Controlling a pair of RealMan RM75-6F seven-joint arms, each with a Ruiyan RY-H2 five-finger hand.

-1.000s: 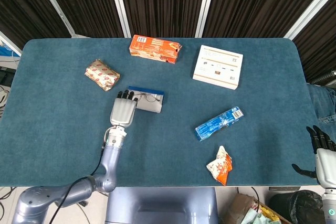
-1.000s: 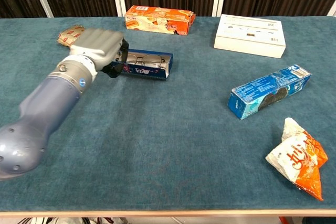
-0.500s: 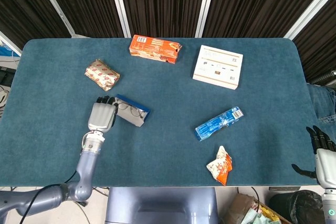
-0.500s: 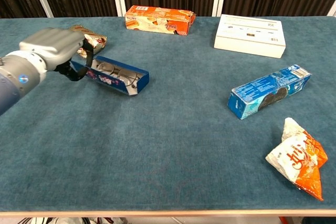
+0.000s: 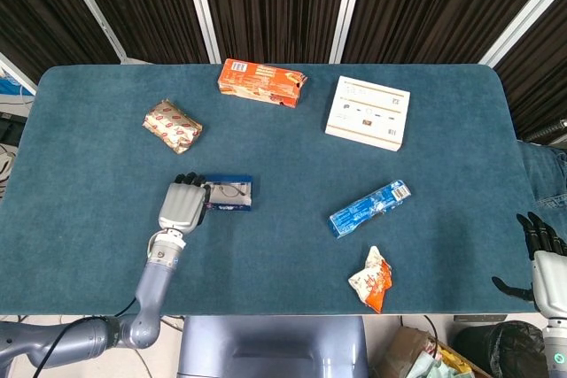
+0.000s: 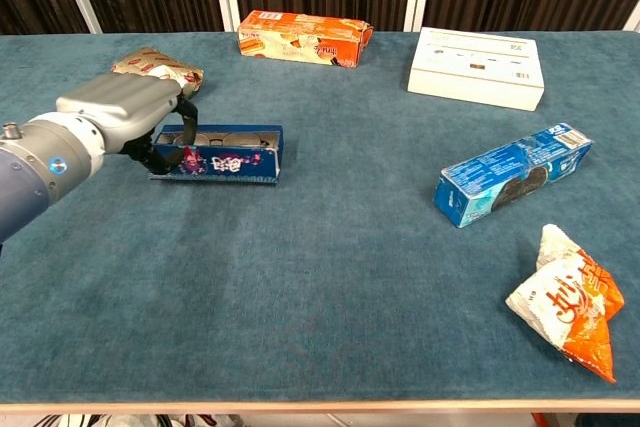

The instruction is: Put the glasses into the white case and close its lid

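Observation:
The glasses (image 5: pixel 233 189) (image 6: pixel 222 137) lie inside a shallow blue box (image 5: pixel 232 204) (image 6: pixel 228 163) on the left half of the table. My left hand (image 5: pixel 182 204) (image 6: pixel 122 113) grips the left end of that box, its fingers hooked over the rim. The box is resting on the cloth. The white case (image 5: pixel 368 112) (image 6: pixel 477 68) lies shut at the far right of the table, well away from the box. My right hand (image 5: pixel 545 258) hangs off the table's near right corner with fingers apart and nothing in it.
An orange carton (image 5: pixel 262 82) (image 6: pixel 303 37) lies at the back centre. A foil packet (image 5: pixel 172 126) (image 6: pixel 155 65) sits just behind my left hand. A blue biscuit box (image 5: pixel 369 208) (image 6: pixel 510 173) and a crumpled snack bag (image 5: pixel 372 279) (image 6: pixel 565 312) lie at the right front.
My left hand has carried the blue box with the glasses leftward and nearer to me, turning it on the way; it now lies level again, slightly right of half a second ago.

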